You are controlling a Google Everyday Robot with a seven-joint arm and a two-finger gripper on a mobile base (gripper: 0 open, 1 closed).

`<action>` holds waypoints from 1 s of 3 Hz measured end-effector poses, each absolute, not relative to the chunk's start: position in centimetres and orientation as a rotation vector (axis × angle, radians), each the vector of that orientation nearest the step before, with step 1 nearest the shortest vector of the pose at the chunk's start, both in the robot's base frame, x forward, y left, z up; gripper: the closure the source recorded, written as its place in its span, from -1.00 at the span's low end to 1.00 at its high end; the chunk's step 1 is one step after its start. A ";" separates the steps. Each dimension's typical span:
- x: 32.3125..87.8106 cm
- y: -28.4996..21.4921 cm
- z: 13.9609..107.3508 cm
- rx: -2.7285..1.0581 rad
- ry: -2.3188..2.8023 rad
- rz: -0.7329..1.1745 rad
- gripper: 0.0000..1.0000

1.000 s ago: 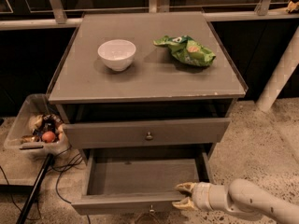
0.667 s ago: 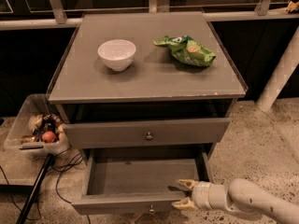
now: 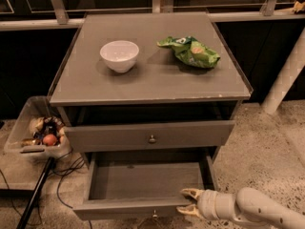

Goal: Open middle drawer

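The middle drawer is pulled well out of the grey cabinet. Its shallow grey inside is bare, and its small knob shows at the bottom edge of the view. My gripper is at the right end of this drawer's front rim. Its pale fingers are mostly closed, one fingertip over the drawer's inside and the other at the front rim. It holds the rim. The drawer above, with its round metal knob, stands slightly out.
A white bowl and a green chip bag sit on the cabinet top. A clear bin of small items stands at the left, with cables on the floor. A white post stands at the right.
The gripper has shifted only slightly at the drawer's front right. The drawer is as far out as before.
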State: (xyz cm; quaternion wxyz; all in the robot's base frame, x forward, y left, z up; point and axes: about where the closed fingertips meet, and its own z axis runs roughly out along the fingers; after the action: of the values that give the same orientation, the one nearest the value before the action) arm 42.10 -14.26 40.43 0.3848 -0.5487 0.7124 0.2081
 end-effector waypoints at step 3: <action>42.2 -14.1 40.5 -1.398 1.815 0.530 0.24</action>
State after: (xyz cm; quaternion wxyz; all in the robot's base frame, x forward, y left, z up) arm 42.17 -14.15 40.53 0.3847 -0.5487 0.7124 0.2082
